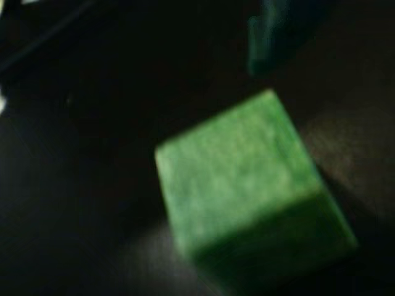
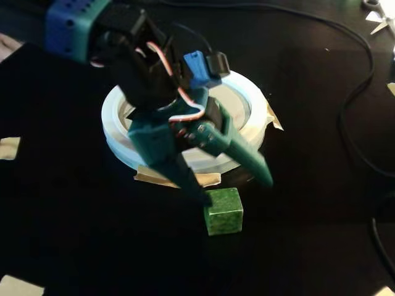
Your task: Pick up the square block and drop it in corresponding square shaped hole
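Observation:
The square block (image 2: 223, 211), a mottled green cube, lies on the black surface just in front of the white-rimmed disc (image 2: 113, 131). My teal gripper (image 2: 233, 188) hangs over it, open, with its jaws spread wide. One fingertip (image 2: 200, 196) is by the cube's top left corner and the other (image 2: 265, 179) is off to its right. The wrist view is blurred: the block (image 1: 247, 197) fills the lower middle, and a teal finger (image 1: 262, 46) shows at the top right. My arm covers most of the disc, so the square shaped hole is hidden.
Tan tape (image 2: 176, 179) sticks out under the disc's front edge. More tape pieces (image 2: 9, 148) lie at the left edge. A black cable (image 2: 355, 92) loops down the right side, and scissors (image 2: 378, 17) lie at the top right corner.

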`<state>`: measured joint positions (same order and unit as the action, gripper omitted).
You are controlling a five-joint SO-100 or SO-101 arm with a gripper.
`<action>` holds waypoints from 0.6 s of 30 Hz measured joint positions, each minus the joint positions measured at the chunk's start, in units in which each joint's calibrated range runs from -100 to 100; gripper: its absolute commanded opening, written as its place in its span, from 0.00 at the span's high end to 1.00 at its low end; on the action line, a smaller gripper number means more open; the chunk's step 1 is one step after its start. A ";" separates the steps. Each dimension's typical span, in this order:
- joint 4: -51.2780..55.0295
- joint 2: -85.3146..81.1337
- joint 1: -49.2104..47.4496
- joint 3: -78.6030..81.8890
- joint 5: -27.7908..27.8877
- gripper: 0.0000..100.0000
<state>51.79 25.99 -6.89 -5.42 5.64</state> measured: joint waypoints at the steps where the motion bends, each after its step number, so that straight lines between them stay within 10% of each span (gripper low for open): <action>1: 0.00 0.62 -0.40 -0.10 0.24 0.32; 18: 5.04 4.81 -1.00 -5.76 1.22 0.32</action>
<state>56.84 30.81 -7.89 -11.18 6.86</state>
